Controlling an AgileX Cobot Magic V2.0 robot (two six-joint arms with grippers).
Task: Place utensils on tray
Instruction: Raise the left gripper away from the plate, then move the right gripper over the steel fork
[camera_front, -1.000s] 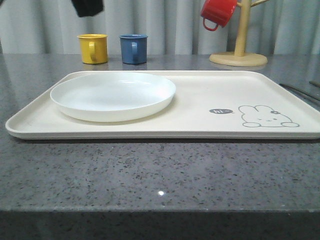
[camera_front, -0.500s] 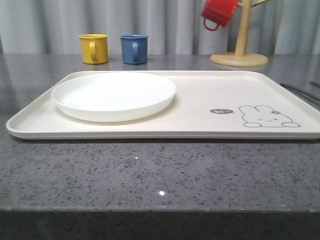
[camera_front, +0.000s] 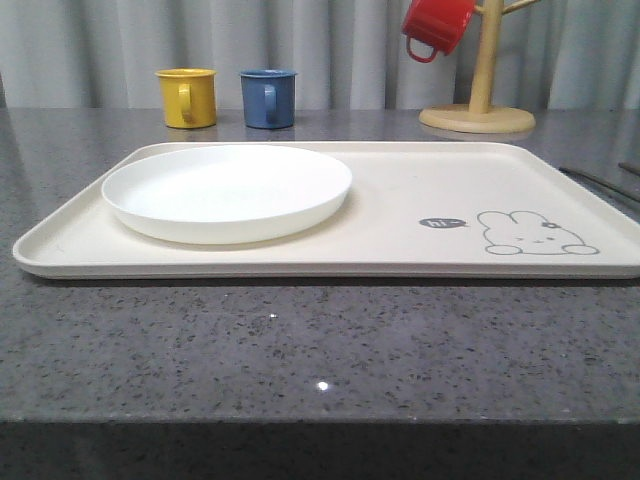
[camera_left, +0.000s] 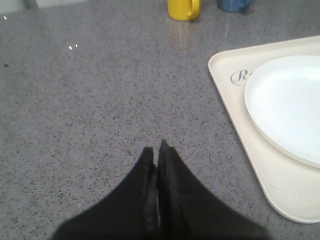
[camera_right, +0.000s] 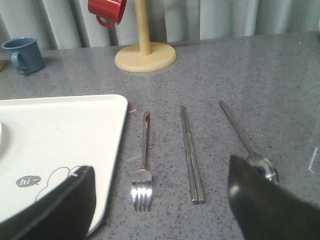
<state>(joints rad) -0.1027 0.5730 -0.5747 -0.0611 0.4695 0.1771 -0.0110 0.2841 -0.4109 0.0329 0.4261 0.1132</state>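
In the right wrist view three silver utensils lie side by side on the grey counter just right of the tray (camera_right: 65, 130): a fork (camera_right: 144, 165), a pair of chopsticks (camera_right: 191, 155) and a spoon (camera_right: 245, 142). My right gripper (camera_right: 160, 202) hovers open above them, with the fork's tines between its fingers. One finger hangs over the tray's corner and the other hides part of the spoon's bowl. My left gripper (camera_left: 157, 150) is shut on nothing, over bare counter left of the tray (camera_left: 225, 100). From the front, the utensils (camera_front: 598, 182) are thin lines beyond the tray (camera_front: 400, 200).
A round white plate (camera_front: 227, 190) fills the tray's left half. A yellow mug (camera_front: 187, 97) and a blue mug (camera_front: 267, 97) stand behind it. A wooden mug tree (camera_front: 482, 100) with a red mug (camera_front: 436, 25) stands at the back right.
A dark part of an arm at the top left of the front view one second ago has gone out of frame. The tray and plate have not moved.
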